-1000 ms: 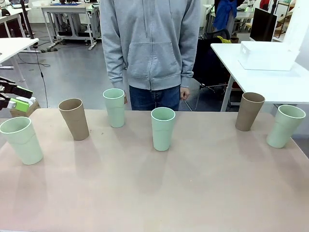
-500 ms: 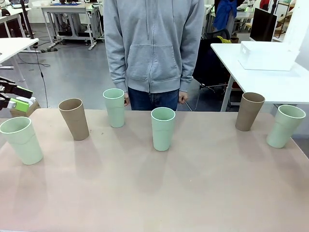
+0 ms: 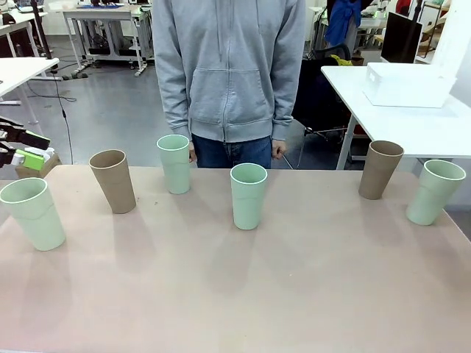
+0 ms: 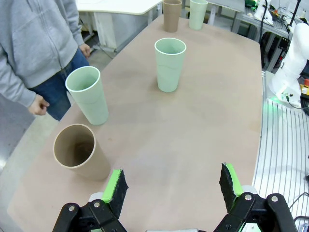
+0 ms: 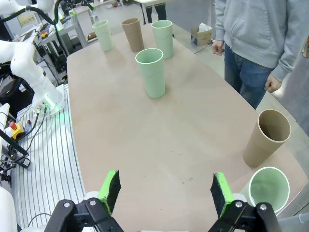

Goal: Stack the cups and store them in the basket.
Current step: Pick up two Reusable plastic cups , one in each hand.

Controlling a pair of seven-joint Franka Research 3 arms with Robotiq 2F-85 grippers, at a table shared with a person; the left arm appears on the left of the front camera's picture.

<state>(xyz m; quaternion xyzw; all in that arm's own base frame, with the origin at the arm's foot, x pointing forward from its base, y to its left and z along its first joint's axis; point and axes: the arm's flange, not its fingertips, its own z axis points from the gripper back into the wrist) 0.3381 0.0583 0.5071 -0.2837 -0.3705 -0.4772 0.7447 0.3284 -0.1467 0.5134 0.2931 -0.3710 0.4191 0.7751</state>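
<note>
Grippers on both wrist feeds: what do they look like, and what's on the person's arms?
Left gripper and right gripper match: black jointed fingers with bolt heads, and black pads on the inner faces, bright green on the outer sides of the tips. The person wears a grey zip hoodie with long sleeves ending in ribbed cuffs.

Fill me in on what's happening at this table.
Nothing is being handled yet. Six cups, four mint green and two brown, stand upright and apart along the table, none stacked. The left claw and the right claw both hang open above the tabletop with nothing in them. A person stands at the far side, hands down, touching no cup. A white bin sits on another table behind, to the right.
</note>
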